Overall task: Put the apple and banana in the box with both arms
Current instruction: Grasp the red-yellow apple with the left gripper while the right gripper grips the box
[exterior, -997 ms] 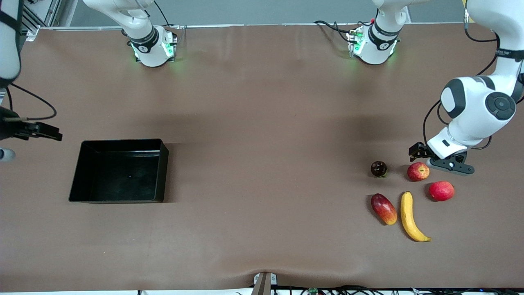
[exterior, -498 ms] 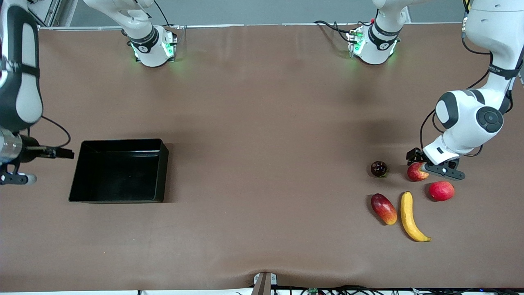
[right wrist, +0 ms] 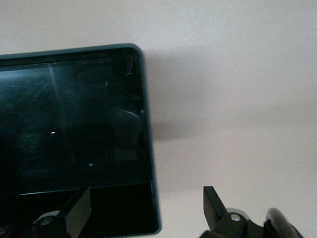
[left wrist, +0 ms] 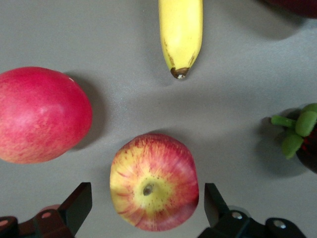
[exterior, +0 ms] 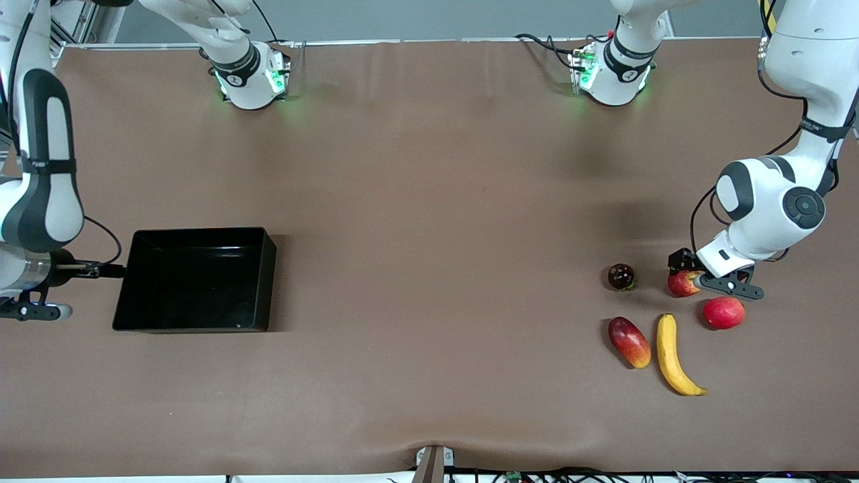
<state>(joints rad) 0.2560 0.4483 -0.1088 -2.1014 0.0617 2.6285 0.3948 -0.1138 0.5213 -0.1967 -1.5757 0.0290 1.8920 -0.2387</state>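
Right gripper (right wrist: 143,210) hovers at the right arm's end of the table, over the edge of the box (exterior: 127,315); fingers (right wrist: 77,208) spread apart, nothing between them. Box sits flat on the brown table (exterior: 429,201), nothing in it.

Fruit cluster lies toward the left arm's end, well apart from the box. Dark round fruit with green stem (exterior: 621,276) sits beside the apple (exterior: 681,285). Red-and-yellow mango (exterior: 629,342) lies just beside the banana (exterior: 674,355), both nearer the front camera than the apple. Plain pink-red fruit (exterior: 723,312) sits near the apple.

Left gripper (left wrist: 146,210) is low over the apple, fingers (left wrist: 79,203) wide, one on each side of the fruit, not touching it. Apple (left wrist: 153,181) rests on the table, stem dimple up. Banana's dark tip (left wrist: 179,73) points toward the apple, apart from it.
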